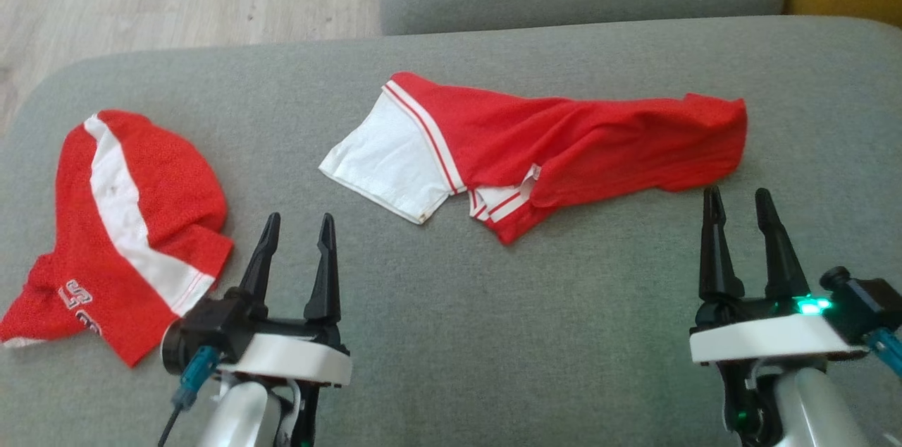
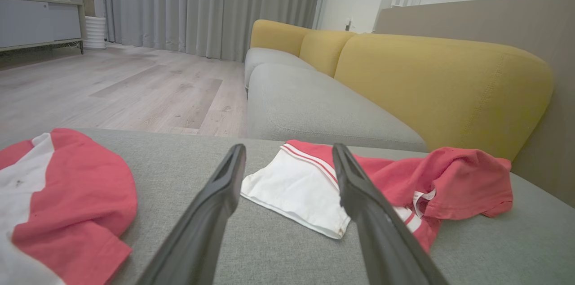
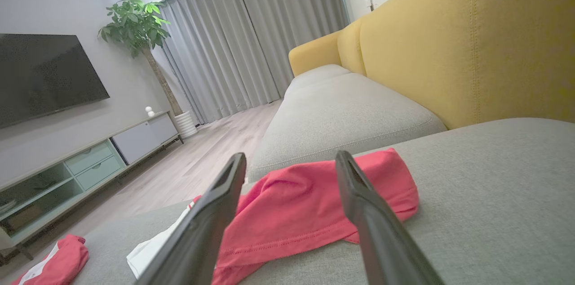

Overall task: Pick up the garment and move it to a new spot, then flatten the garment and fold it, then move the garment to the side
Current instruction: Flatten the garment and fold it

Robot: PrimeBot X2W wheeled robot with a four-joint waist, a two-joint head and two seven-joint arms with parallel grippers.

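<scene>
Red cloth with white trim, the garment lay crumpled on the grey cushion, just beyond the tips of the right gripper and ahead and to the right of the left gripper. Both grippers stood spread wide, grasping nothing (whether the right one's tips brushed the hem could not be told). A second red garment lay just left of the left gripper.

garment underside hidden, spare garment lettering unreadable

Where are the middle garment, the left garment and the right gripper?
middle garment [image 1: 599, 144], head view, red body fabric.
left garment [image 1: 130, 228], head view, white stripe.
right gripper [image 1: 738, 193], head view, midway between its fingertips.
</scene>
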